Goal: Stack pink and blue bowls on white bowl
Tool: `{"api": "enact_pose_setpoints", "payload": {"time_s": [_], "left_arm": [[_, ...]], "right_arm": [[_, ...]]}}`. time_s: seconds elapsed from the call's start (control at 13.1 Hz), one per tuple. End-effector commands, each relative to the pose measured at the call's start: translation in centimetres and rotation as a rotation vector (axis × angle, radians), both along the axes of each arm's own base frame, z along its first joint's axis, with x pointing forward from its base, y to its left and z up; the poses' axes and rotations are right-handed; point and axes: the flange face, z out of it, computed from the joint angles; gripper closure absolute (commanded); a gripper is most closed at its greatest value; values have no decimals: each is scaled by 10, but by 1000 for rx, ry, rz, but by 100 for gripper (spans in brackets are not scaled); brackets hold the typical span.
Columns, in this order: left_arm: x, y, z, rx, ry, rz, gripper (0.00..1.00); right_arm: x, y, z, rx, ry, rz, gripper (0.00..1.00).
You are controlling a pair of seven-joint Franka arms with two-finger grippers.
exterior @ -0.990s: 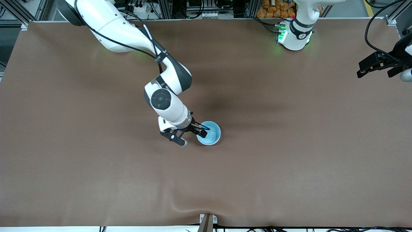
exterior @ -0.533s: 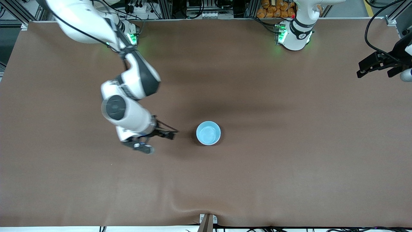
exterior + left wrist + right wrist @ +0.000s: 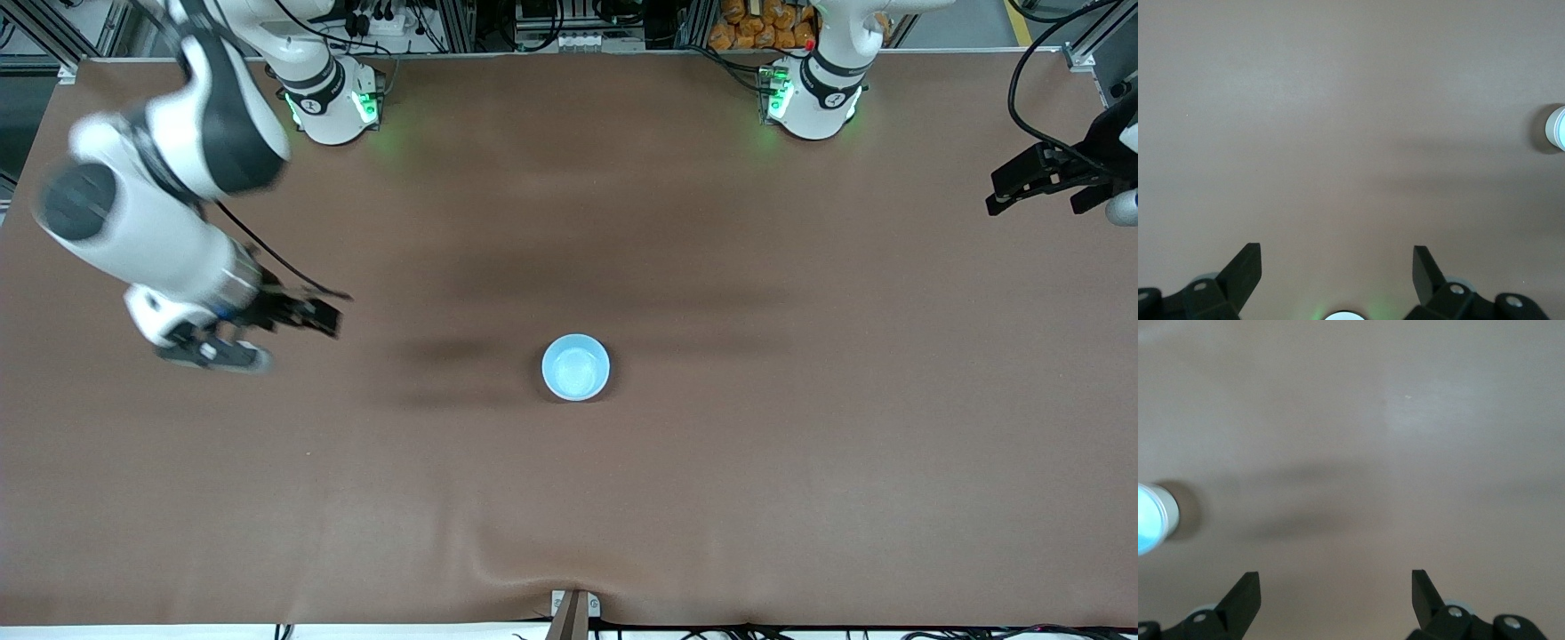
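A light blue bowl stands upright in the middle of the brown table. It also shows at the edge of the right wrist view, and as a pale round wall in the left wrist view. I cannot tell whether other bowls sit under it. No pink bowl or white bowl shows apart from it. My right gripper is open and empty, over bare table toward the right arm's end, well clear of the bowl; its own view shows the same. My left gripper waits open and empty at the left arm's end.
The two arm bases stand along the table's edge farthest from the front camera. A small bracket sits at the edge nearest that camera. The cloth has a slight wrinkle by it.
My right gripper has let go of the blue bowl's rim and swung away toward the right arm's end of the table. The bowl stays where it was. The left arm has not moved.
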Motion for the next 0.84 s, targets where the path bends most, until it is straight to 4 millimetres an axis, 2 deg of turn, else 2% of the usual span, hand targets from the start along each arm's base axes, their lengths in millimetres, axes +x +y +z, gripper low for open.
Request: {"api": "enact_pose_setpoints", "payload": {"time_s": [0.0,0.38,0.53,0.76], "left_arm": [[0,2,4,12,-3,-12,0],[0,2,5,5,-4,-14,0],[0,2,5,8,-4,-16,0],[0,1,5,11,-4,-17,0]], "right_arm": [[-38,-38,47,-34,-1,53,0],[-50,-99,125,-20,7,88,0],[-51,-110,126,-16,13,96,0],[-51,-107,125,-16,24,94,0]]}}
